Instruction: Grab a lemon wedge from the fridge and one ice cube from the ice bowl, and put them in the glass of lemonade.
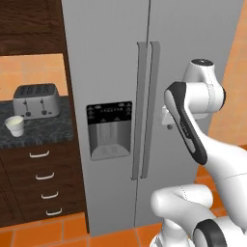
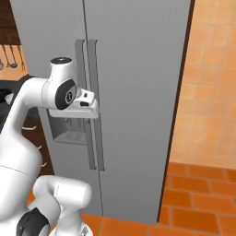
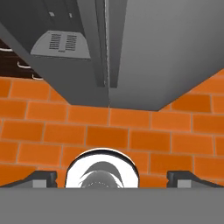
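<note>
Left of frame: the glass of lemonade (image 1: 15, 126) stands on the counter (image 1: 43, 129) beside the toaster (image 1: 36, 101). Centre: the fridge (image 1: 111, 72), doors shut (lemon wedge presumably inside). Right: the gripper (image 3: 112, 177), jaws wide apart, points floorward beside the handles (image 1: 147, 108); it isn't on them yet.

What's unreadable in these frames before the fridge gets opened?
- Lemon wedge: behind the closed fridge doors, every view.
- Cup contents: too small to tell, left base view.
- Gripper: open in hand view; contact with the handles is hidden by the wrist in both base views.
- Toaster counter: cut off by the left edge.
</note>
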Available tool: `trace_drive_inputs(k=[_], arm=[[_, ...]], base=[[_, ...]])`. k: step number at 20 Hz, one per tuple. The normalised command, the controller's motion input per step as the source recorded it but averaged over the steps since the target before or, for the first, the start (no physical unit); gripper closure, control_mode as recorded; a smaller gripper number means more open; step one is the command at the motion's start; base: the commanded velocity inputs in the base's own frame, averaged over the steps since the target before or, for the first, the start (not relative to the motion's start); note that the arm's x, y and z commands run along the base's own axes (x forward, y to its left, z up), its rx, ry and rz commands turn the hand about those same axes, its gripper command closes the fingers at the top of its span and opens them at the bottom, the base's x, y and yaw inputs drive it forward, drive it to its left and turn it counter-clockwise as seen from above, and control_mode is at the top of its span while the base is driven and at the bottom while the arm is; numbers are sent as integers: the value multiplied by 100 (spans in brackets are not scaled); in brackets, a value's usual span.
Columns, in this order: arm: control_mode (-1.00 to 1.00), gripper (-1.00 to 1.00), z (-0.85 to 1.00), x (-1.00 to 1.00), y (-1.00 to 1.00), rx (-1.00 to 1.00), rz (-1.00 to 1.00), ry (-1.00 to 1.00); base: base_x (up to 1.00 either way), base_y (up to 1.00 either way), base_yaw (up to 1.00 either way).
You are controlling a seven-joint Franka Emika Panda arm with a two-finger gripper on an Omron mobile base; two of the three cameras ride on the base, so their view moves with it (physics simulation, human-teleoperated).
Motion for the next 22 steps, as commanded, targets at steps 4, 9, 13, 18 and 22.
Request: trace_drive_inputs(k=[4, 9, 13, 18, 22], arm=[[100, -100, 0, 0, 0, 0, 0, 0], [100, -100, 0, 0, 0, 0, 0, 0], [100, -100, 0, 0, 0, 0, 0, 0], [100, -100, 0, 0, 0, 0, 0, 0], [-100, -100, 3, 0, 2, 0, 0, -2]], base=[[-36, 0, 0], [-37, 0, 2], [-13, 4, 1], [-8, 4, 0], [0, 0, 0]])
